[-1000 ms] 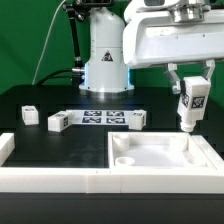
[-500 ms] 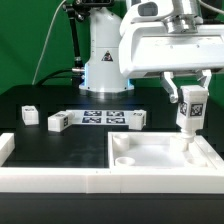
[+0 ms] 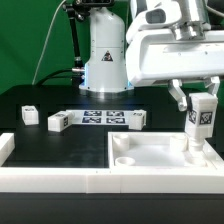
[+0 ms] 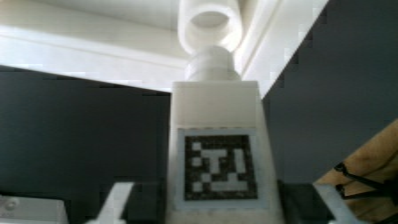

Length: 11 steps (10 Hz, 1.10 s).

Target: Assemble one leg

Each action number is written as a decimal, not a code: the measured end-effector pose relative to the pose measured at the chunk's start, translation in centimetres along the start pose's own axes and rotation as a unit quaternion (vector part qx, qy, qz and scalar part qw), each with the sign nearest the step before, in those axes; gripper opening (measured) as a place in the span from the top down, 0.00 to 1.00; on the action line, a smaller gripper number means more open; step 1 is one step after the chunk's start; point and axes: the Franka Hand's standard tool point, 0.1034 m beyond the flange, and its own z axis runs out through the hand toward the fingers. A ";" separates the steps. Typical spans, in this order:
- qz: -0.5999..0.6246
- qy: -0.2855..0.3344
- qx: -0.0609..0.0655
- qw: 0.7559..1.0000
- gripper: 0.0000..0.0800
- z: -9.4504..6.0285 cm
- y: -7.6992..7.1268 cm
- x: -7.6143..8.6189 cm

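Exterior view, reading from its left: the black worktop (image 3: 45,100) carries a small white block (image 3: 29,114), then a second block with a tag on it (image 3: 58,121), then the marker board (image 3: 103,117) lying flat, with a third tagged block (image 3: 137,120) just beside its right end. The arm base (image 3: 105,60) stands behind the board. Nearer the camera lies a large white panel (image 3: 150,150) with a raised rim. At the view's far right the end effector (image 3: 199,101) is closed around the leg (image 3: 200,120), one finger on either side of its upper part. The leg hangs upright with its tag toward the camera and its lower end over the panel's near right corner; contact with the panel cannot be judged from here. The wrist view adds what this view hides: a narrow peg (image 4: 210,62) on the leg's end, lined up with a round hole (image 4: 210,18) in the panel's corner. Whether the peg has entered the hole I cannot tell. The loose blocks and the marker board show only in the exterior view.
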 end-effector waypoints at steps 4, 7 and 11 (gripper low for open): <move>0.002 -0.010 0.002 1.000 0.64 0.9 -0.1 -1.3; 0.002 -0.007 0.002 1.000 0.64 1.1 -0.1 -0.9; 0.005 -0.010 0.003 1.000 0.64 2.4 -0.1 -1.6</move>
